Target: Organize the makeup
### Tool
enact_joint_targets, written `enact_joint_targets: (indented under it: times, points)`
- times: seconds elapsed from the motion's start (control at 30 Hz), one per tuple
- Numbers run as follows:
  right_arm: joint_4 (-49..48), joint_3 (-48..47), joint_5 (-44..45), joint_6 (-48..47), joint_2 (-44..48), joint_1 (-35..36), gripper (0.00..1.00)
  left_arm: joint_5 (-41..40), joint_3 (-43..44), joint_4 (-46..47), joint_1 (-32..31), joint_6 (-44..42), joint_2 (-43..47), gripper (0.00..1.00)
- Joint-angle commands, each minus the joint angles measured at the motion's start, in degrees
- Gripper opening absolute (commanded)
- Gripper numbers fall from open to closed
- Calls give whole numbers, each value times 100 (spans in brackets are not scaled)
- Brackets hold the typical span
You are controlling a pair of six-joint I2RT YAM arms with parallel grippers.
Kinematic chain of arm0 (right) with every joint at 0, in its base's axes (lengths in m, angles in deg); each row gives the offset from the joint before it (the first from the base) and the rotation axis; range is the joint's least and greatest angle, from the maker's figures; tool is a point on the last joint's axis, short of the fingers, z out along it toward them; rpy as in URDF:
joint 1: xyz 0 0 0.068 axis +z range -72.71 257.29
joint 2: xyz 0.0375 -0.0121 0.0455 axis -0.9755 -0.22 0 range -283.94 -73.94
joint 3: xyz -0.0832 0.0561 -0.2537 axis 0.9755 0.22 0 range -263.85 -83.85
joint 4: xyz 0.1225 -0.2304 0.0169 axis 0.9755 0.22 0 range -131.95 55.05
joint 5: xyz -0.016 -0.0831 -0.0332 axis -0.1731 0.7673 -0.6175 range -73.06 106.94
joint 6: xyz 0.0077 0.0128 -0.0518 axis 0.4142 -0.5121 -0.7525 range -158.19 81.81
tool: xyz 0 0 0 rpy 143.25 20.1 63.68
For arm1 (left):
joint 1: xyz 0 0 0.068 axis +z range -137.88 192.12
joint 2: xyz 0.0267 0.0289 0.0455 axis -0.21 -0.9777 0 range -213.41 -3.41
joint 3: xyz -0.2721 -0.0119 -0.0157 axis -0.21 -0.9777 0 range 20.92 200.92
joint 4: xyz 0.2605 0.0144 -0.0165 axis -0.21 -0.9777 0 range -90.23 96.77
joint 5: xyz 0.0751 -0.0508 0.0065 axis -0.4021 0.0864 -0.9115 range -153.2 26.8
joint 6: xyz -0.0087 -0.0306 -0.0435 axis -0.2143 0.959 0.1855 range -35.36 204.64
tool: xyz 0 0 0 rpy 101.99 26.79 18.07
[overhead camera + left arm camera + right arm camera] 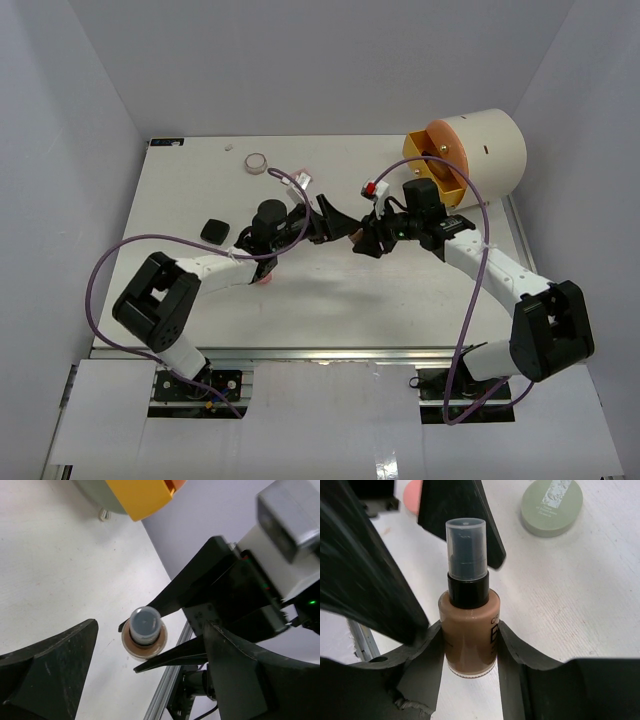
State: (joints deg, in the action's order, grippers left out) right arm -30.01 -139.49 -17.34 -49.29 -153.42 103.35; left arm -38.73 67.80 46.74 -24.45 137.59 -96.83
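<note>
Two end effectors meet over the middle of the counter (330, 300), and that is where you will find the bottle (469, 625).

Nearest you, a pink disc (263, 281) lies on the counter, peeking out from beneath the left arm (200, 268). A little farther back and to the left of that arm sits a black compact (214, 231), on its own.

At mid-counter your right end effector (470, 650) is pinching the brown bottle, one finger pressed against each side of its body. The bottle is tilted well over, with a black collar and a clear cap on top. Its base does not touch the counter.

Your left end effector (340, 225) is spread wide. Its fingers stand apart on either side of the bottle and touch nothing.

Past the bottle in the right wrist view, a green compact (552, 506) lies flat on the counter. At the far edge, a small round jar (257, 162) sits to the left, and the cream drum (480, 150) with its orange front fills the far right corner.
</note>
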Motion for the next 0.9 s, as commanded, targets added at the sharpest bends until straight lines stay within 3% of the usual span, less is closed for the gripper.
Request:
enact_joint_targets:
  times: [0.0, 0.23, 0.33, 0.47, 0.57, 0.87]
  points:
    - [157, -179, 213, -491, 296, 7, 11, -183, -43, -79, 360, -241, 810, 98]
    - [528, -603, 1252, -1050, 606, -402, 8, 101, -85, -1169, 1261, -970, 1994, 98]
    - [797, -1315, 2264, -1246, 530, -712, 8, 208, 116, -2469, 1481, -1736, 2333, 98]
    - [938, -2016, 3332, -1571, 164, -1066, 8, 382, -108, -3105, 1486, -2409, 2705, 98]
    - [933, -2267, 4039, -1797, -120, -1209, 9, 417, -433, -3153, 1486, -2658, 3092, 98]
    - [1032, -3248, 4948, -1896, -1250, -1306, 16, 478, -740, -3233, 1486, -2971, 3531, 98]
